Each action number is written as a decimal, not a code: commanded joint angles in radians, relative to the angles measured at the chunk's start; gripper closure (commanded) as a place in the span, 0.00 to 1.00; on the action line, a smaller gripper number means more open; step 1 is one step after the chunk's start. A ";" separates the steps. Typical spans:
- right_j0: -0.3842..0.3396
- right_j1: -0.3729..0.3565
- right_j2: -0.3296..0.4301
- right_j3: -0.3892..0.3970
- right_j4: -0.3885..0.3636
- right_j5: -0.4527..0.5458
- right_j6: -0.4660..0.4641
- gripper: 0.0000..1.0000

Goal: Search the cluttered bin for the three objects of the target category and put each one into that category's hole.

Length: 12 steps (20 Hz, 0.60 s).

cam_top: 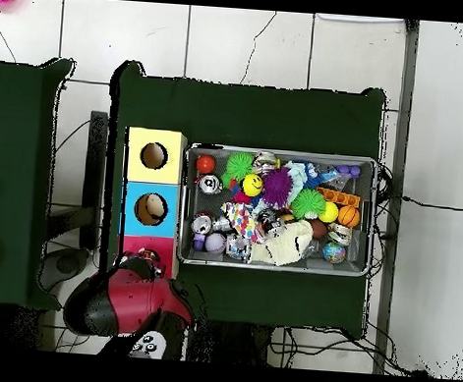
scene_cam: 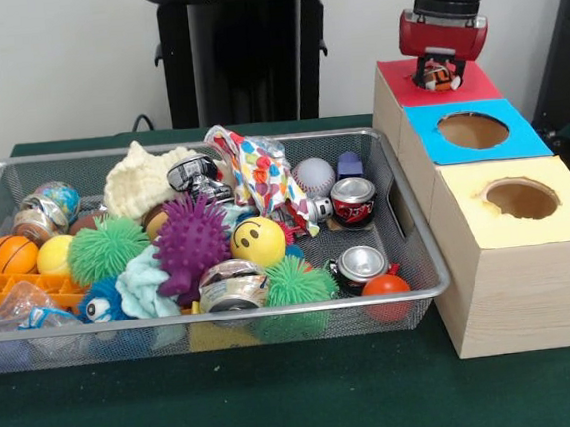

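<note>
The green table (scene_cam: 282, 404) is the broadest surface, with a bare strip along its near edge in the front view and bare margins on all sides of the load in the overhead view. On it sits the bin (scene_cam: 426, 286), a long wire-mesh basket packed nearly to its rim; almost no floor shows between the toys. Just beside its end stand three pale wooden boxes in a row, touching one another: the yellow-topped box (scene_cam: 565, 219) nearest the camera, the blue-topped box (scene_cam: 518, 138) in the middle, the red-topped box (scene_cam: 394, 84) farthest back, next to the pedestal. Only a narrow gap separates the boxes from the bin's end rim.

The red and black arm (scene_cam: 442, 15) comes straight down over the red top. Its gripper (scene_cam: 439, 72) is closed around an orange tiger with black stripes (scene_cam: 440, 76), held at the hole in the red face; the hole itself is hidden beneath the toy and gripper. The blue and yellow holes are open and unobstructed.

Inside the bin, a cream knitted piece (scene_cam: 142, 181) lies against the far wall, a spotted cloth (scene_cam: 262, 176) drapes near the middle, a purple spiky ball (scene_cam: 190, 242) sits beside a green spiky ball (scene_cam: 106, 247), and a yellow smiley ball (scene_cam: 258, 241) rests near two cans (scene_cam: 354, 199).
</note>
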 commanded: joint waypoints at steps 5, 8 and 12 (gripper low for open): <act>-0.059 -0.088 0.018 -0.081 -0.010 0.113 0.049 0.00; -0.066 -0.098 0.024 -0.089 -0.009 0.132 0.048 0.00; -0.073 -0.115 0.032 -0.084 -0.010 0.145 0.051 0.00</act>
